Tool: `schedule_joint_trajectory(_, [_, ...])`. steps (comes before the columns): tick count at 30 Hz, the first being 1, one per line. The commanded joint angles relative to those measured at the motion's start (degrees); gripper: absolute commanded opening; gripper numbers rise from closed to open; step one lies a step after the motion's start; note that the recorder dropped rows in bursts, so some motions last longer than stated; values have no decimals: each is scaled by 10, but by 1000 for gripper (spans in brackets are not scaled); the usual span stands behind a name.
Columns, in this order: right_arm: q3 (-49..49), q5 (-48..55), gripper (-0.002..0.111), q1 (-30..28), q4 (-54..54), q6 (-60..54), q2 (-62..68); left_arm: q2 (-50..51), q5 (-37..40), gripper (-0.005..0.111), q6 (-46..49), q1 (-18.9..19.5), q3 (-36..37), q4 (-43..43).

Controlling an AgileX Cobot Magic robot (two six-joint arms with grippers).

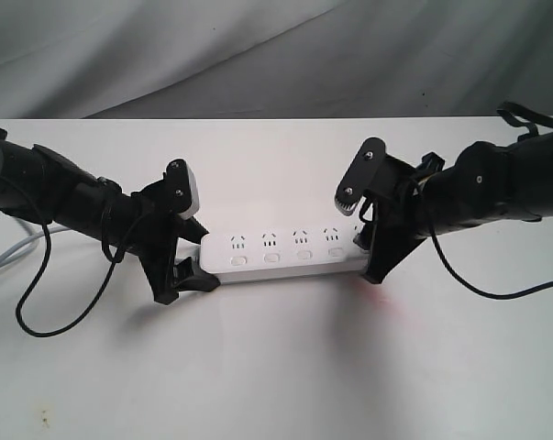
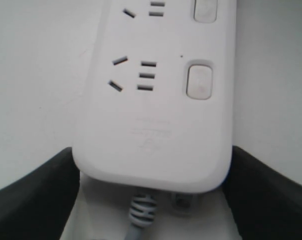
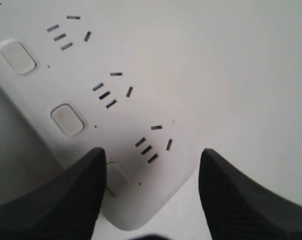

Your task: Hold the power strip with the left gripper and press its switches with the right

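Note:
The white power strip (image 1: 281,255) lies across the table's middle. My left gripper (image 1: 189,270) is shut on its cord end. In the left wrist view the black fingers (image 2: 35,195) press both long sides of the strip (image 2: 156,130), above the ribbed cord (image 2: 143,212). My right gripper (image 1: 368,252) stands open over the opposite end. In the right wrist view one finger (image 3: 75,195) partly covers the end switch (image 3: 116,177), and the other finger (image 3: 241,195) hangs beside the strip over bare table. More switches (image 3: 67,120) run along the strip (image 3: 115,100).
The grey-white cord (image 1: 10,252) trails off to the table's left edge. A thin black cable (image 1: 47,302) loops under the left arm and another (image 1: 496,289) under the right arm. A faint red glow (image 1: 368,293) shows on the white table (image 1: 276,385). Grey cloth hangs behind.

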Motion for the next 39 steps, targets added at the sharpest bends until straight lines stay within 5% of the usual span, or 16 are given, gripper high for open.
schedule_joint_trajectory(1, [3,-4,52,-4,1,-3,6,0,0,60,2,-4,-1,2])
schedule_joint_trajectory(39, [3,-16,52,-15,-2,-3,26,0,0,60,2,-4,-1,2])
